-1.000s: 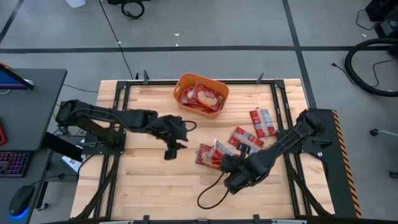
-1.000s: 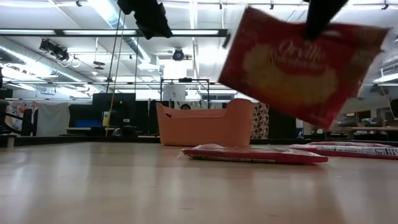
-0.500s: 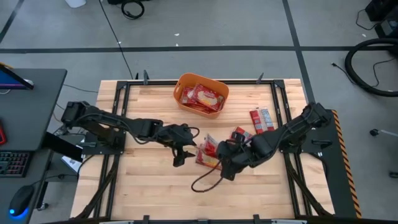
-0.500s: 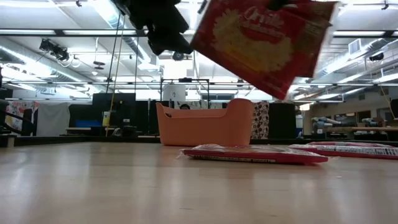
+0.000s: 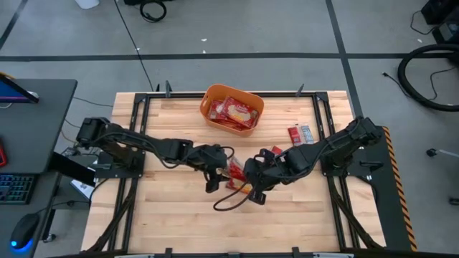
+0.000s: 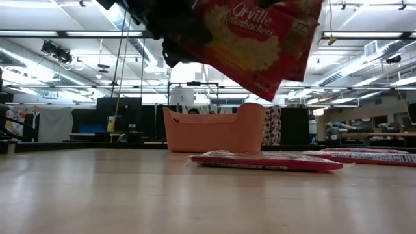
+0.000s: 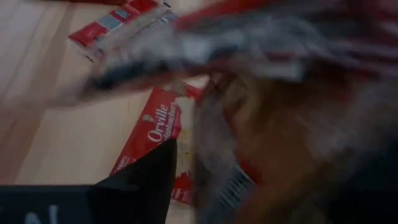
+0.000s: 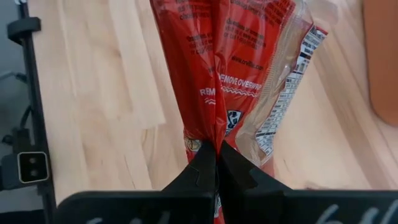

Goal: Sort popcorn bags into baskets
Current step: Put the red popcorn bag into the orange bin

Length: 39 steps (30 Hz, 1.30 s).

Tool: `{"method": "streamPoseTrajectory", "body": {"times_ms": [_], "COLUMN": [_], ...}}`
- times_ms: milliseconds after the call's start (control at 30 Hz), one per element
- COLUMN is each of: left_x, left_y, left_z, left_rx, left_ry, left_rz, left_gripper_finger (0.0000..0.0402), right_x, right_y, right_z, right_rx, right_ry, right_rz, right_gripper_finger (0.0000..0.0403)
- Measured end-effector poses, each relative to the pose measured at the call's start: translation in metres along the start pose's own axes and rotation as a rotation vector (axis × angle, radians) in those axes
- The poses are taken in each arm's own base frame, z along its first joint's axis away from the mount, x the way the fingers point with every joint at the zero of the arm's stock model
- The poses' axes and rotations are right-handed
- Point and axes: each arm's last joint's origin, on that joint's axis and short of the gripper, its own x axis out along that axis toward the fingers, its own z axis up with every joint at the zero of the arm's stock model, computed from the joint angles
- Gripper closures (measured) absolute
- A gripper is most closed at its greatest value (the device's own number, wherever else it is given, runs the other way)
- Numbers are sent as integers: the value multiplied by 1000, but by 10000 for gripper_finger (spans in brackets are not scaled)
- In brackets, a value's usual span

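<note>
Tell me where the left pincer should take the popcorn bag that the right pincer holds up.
The right pincer is shut on one end of the popcorn bag, which is off the table and puckers at the pinch. The left pincer would probably best take the opposite, free end, coming in level from its own side and closing across the thin flat faces.

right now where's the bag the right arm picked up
The lifted popcorn bag hangs above mid-table, pinched in the right gripper, with the left gripper close beside it and the orange tub farther back.
</note>
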Motion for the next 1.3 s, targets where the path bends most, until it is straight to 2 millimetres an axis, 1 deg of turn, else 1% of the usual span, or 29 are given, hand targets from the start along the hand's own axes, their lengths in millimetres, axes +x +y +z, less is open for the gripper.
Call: {"method": "streamPoseTrajectory", "body": {"times_ms": [167, 267, 400, 633, 767, 867, 900, 967, 1100, 1200, 1300], "left_x": [-16, -23, -27, -27, -27, -26, -26, -25, -25, -26, -34], "left_y": [3, 4, 1, 1, 1, 4, 5, 7, 8, 9, 11], "left_z": [9, 17, 25, 24, 22, 18, 15, 10, 6, 5, 6], "left_rx": [-12, -14, -8, -4, 16, 30, 33, 44, 53, 52, 63], "left_ry": [-46, -105, -179, -165, -142, -92, -66, -16, 25, 41, 54], "left_rz": [-10, -19, -79, -85, -80, -63, -55, -38, -28, -46, -54], "left_gripper_finger": [209, 224, 246, 293, 338, 374, 379, 379, 379, 370, 370], "right_x": [-10, -17, -20, -19, -18, -18, -18, -18, -18, -18, -18], "right_y": [-3, -7, -14, -17, -19, -20, -21, -20, -21, -21, -23], "right_z": [2, 6, 11, 14, 12, 10, 9, 8, 7, 7, 4], "right_rx": [0, 8, 26, 20, 9, 4, 0, -3, -4, 0, 6], "right_ry": [-20, -45, -68, -73, -51, -23, -12, 0, 14, 10, 37], "right_rz": [25, 53, 53, 48, 33, 29, 27, 37, 28, 25, 8], "right_gripper_finger": [397, 397, 397, 396, 390, 386, 386, 387, 393, 394, 394]}}
